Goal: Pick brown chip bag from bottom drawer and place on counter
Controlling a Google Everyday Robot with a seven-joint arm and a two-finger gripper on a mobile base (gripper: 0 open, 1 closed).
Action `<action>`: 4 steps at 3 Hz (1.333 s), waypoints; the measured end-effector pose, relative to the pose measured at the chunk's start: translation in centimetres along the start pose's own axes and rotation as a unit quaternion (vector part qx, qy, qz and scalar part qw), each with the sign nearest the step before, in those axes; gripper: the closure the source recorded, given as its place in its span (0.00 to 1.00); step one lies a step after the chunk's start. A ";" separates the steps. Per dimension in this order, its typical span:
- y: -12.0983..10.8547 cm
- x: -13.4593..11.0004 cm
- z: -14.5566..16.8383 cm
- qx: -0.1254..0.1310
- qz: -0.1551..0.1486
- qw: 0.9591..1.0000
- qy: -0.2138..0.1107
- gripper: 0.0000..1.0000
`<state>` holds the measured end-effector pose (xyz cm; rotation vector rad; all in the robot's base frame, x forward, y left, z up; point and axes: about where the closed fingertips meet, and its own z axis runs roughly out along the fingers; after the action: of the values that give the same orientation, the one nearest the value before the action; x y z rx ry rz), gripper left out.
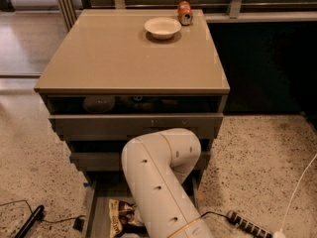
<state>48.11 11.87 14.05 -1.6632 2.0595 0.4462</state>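
Down in the open bottom drawer (100,209) lies the brown chip bag (121,218), white arm (158,182) looming over, gripper hidden behind it, grip impossible to tell.

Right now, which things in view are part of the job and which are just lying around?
Job:
- chip bag, lying in the open bottom drawer
- counter
- arm, reaching down over the drawer
- gripper, out of sight behind or below the arm

Lying about:
- bowl and can, near the counter's back edge
- power strip, on the floor to the right
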 end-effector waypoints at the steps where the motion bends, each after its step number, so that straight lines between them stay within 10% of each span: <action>1: -2.8 0.8 -4.8 0.046 0.010 0.999 0.003 1.00; 3: -5.3 2.0 -13.5 0.124 0.033 0.992 0.011 1.00; 4: -5.3 2.0 -13.5 0.124 0.033 0.992 0.011 1.00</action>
<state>51.05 2.09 24.53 -1.4625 2.0945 0.1832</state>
